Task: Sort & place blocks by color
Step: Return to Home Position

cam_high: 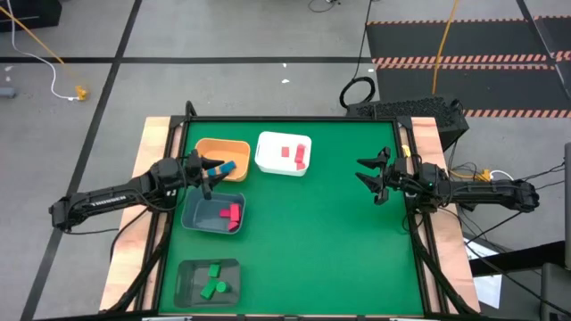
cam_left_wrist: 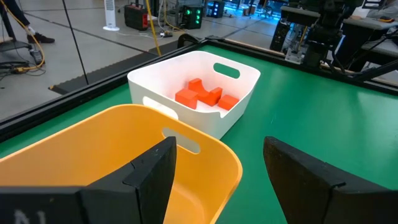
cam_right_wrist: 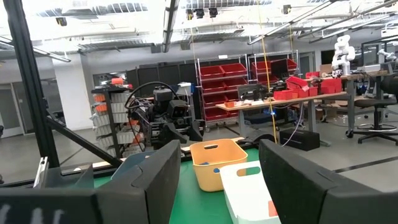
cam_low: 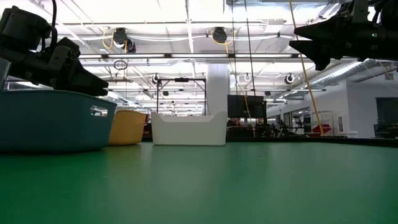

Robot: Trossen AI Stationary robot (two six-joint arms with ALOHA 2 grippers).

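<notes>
Blocks of small solid-colour plastic [cam_high: 230, 214] all sit in bins, none loose. Left gripper [cam_high: 211, 174], fingers spread and empty, hangs over the rim of the orange plastic bin [cam_high: 234, 143]. A blue block [cam_high: 227, 167], apparently, lies just beneath it. Right gripper [cam_high: 366, 176], likewise spread, waits well apart.

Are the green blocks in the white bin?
No, the white bin holds only red blocks, while the green blocks lie in the dark bin.
</notes>
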